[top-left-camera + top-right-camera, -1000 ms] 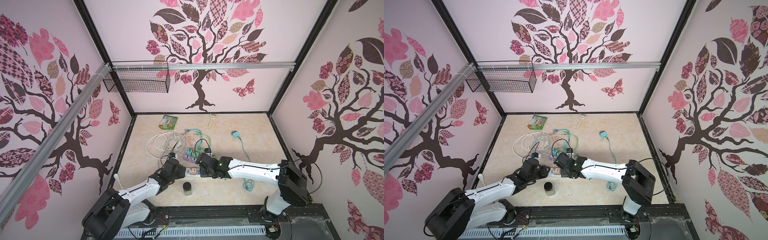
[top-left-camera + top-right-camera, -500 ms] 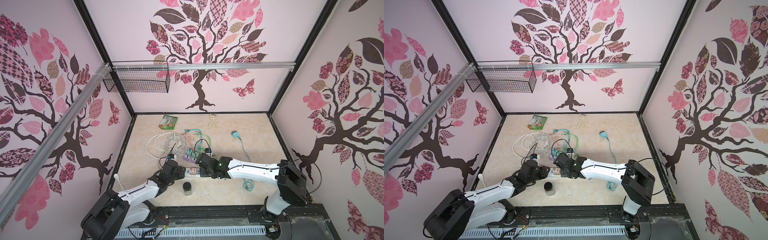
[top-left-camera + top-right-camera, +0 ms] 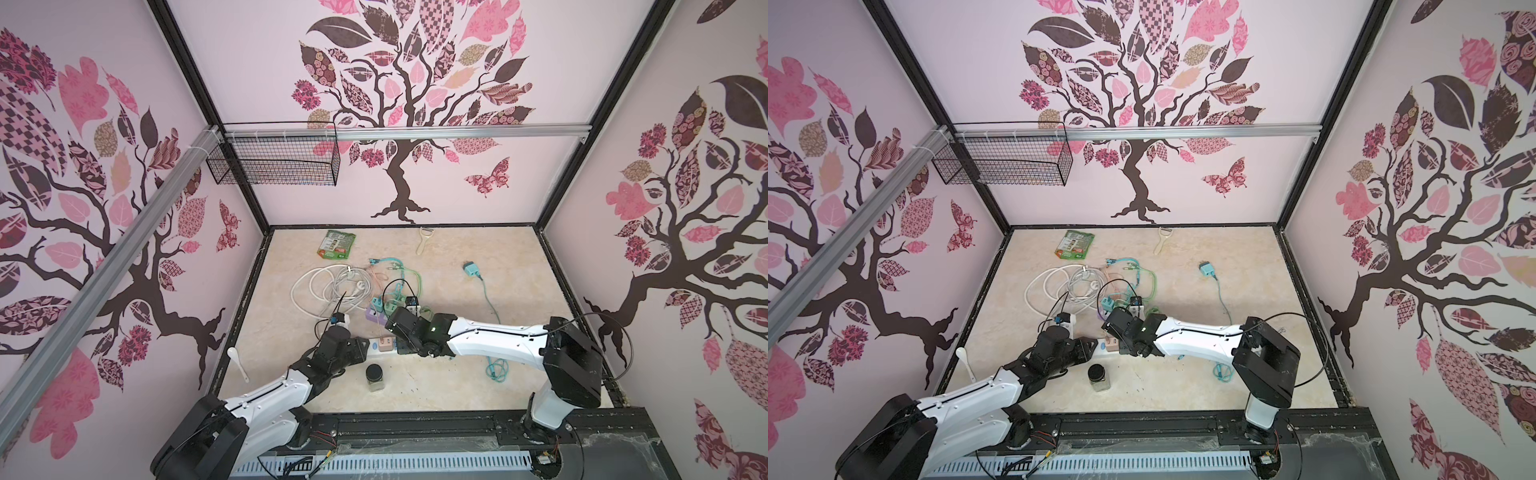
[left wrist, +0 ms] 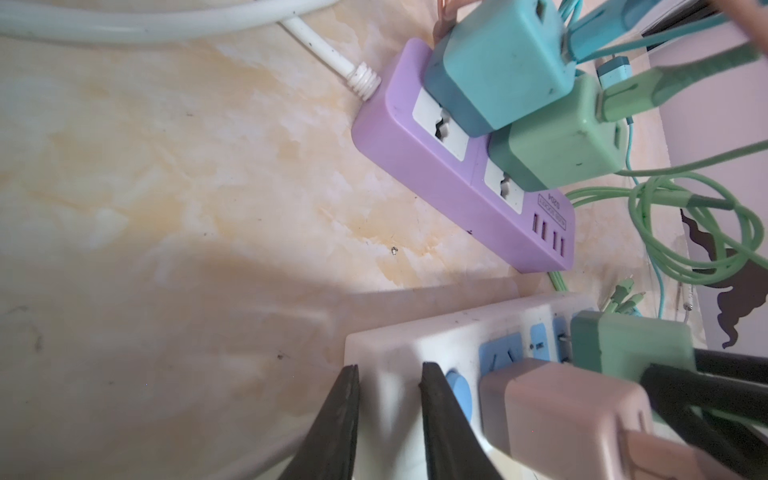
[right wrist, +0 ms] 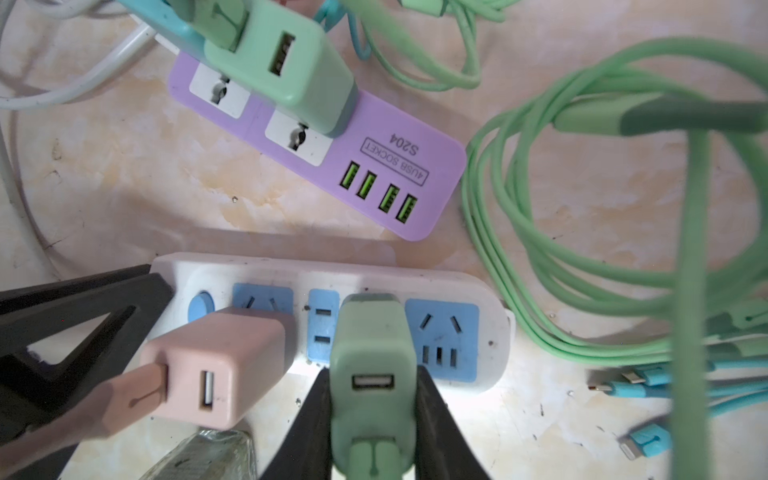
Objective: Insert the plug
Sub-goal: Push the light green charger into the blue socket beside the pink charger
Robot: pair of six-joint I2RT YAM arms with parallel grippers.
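Right gripper point(image 5: 372, 374) clamps the green plug point(image 5: 374, 332) against the white power strip point(image 5: 494, 328), lower centre in both top views. Left gripper point(image 4: 390, 370) straddles the strip's end; its grip cannot be determined.

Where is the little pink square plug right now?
The pink square plug sits on the white plastic power strip, beside the mint-green plug held by the right gripper; in both top views, near the table's front middle.

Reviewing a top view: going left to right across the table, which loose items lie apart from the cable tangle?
White spoon → green packet → black-lidded jar → peeler → teal adapter.
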